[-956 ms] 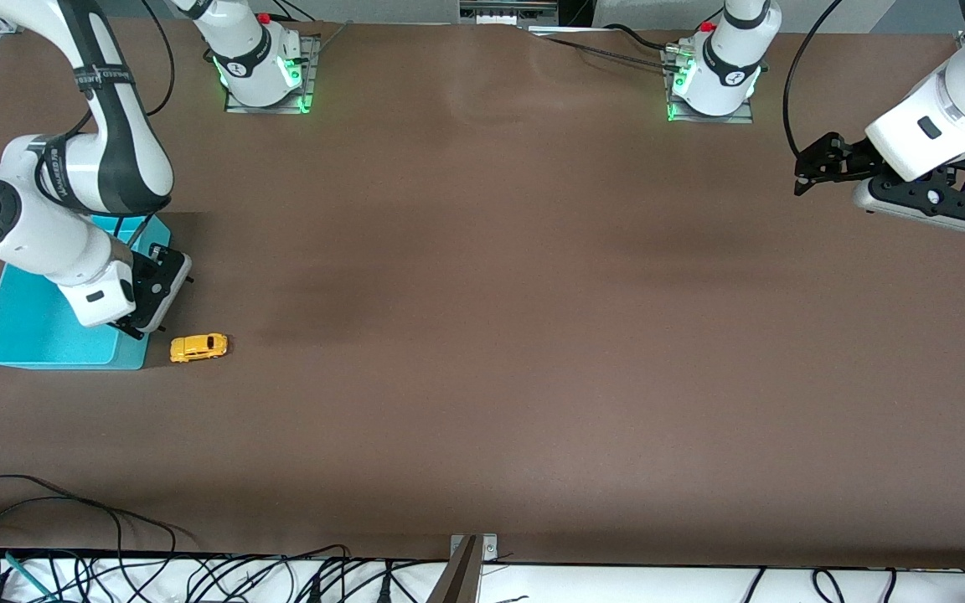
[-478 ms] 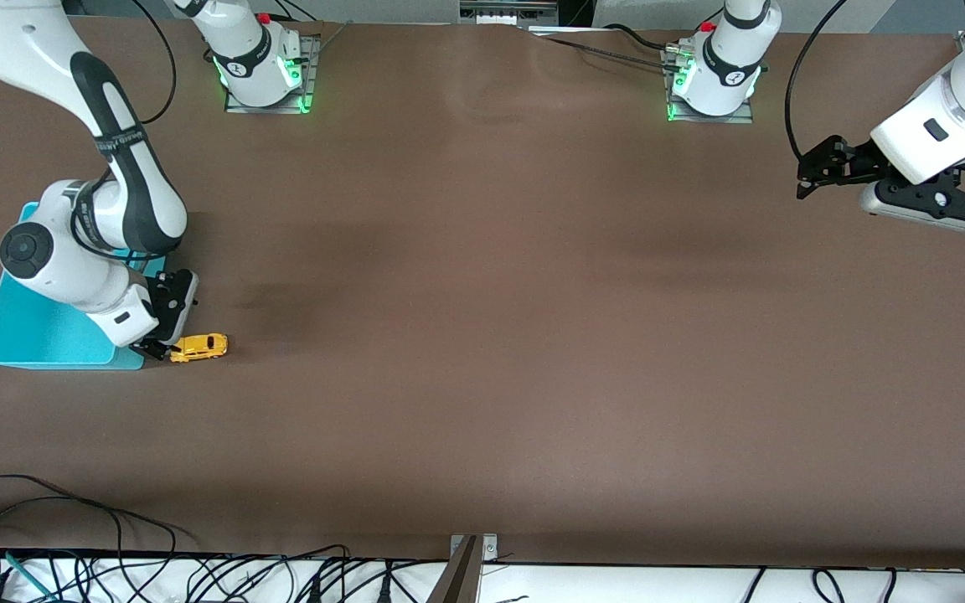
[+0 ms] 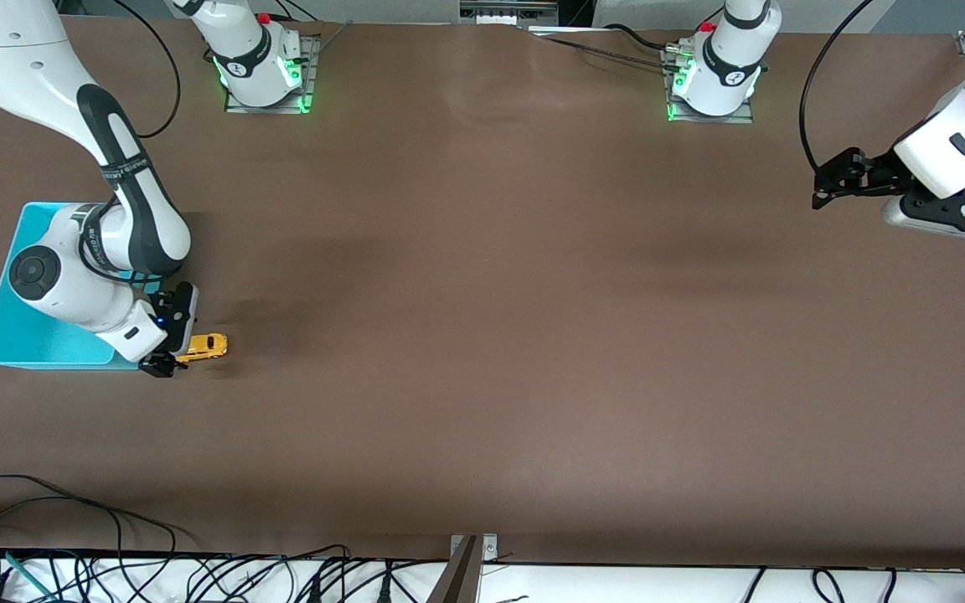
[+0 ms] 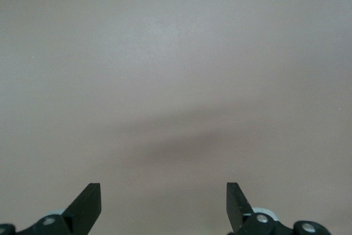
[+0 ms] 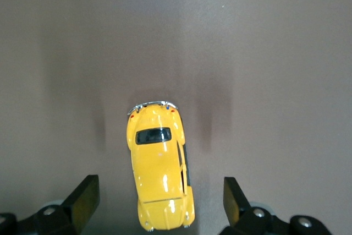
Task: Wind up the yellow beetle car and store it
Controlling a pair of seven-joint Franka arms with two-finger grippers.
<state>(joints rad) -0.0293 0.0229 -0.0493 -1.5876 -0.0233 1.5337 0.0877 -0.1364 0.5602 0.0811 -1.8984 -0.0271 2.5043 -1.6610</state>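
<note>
The yellow beetle car [image 3: 207,345] stands on the brown table just beside the turquoise bin [image 3: 2,314], toward the right arm's end. My right gripper [image 3: 172,358] is low over the car's bin-side end and open. In the right wrist view the car [image 5: 159,169] lies lengthwise between the two spread fingers of the right gripper [image 5: 160,205], with a gap on each side and no contact. My left gripper [image 3: 828,182] hangs open over bare table at the left arm's end, and the left wrist view shows nothing between the fingers of the left gripper [image 4: 163,205].
The bin's corner sits close against the right gripper's hand. Cables [image 3: 72,519] trail along the table edge nearest the front camera. A metal bracket [image 3: 470,557] sits at the middle of that edge. Both arm bases [image 3: 260,67] stand along the opposite edge.
My right gripper has come down from above the bin's corner and now straddles the car's end. The left arm has stayed almost still at its end of the table.
</note>
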